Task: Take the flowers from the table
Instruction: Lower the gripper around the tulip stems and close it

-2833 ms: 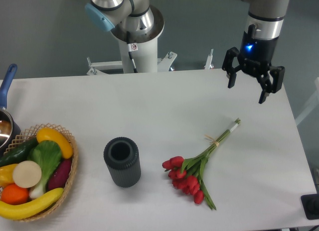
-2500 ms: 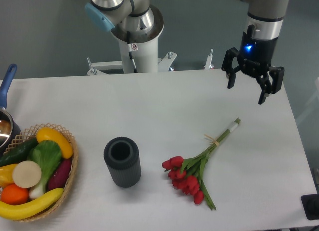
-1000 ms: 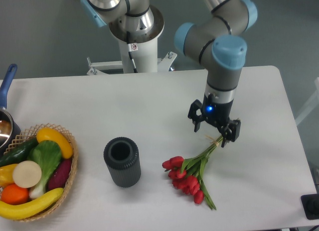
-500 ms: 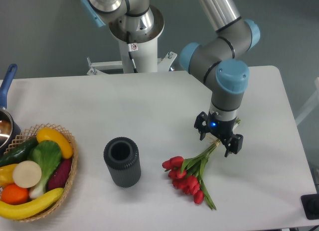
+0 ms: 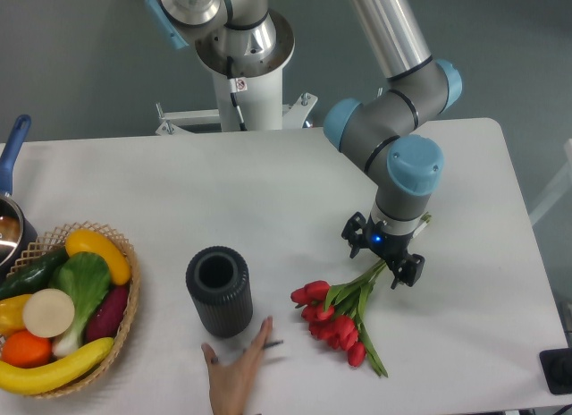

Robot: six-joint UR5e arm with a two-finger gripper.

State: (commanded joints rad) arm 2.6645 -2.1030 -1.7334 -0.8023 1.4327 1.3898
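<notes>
The gripper (image 5: 382, 261) is hanging low over the white table (image 5: 268, 182), its two dark fingers spread wide and straddling the green stems of the red tulip bunch (image 5: 344, 312) near the pale string tie. The flowers are lying flat on the table's near right part, blooms pointing toward the near side and stems running up to the far right under the gripper. Left of the blooms, a dark ribbed cylinder (image 5: 219, 291) is standing upright with its open top showing. A human hand (image 5: 234, 375) is reaching in from the near edge, fingers lying just beside the cylinder's base. At the near left, a wicker basket (image 5: 130, 299) is holding produce, and a pot with a blue handle (image 5: 12, 151) is sitting at the left edge.
</notes>
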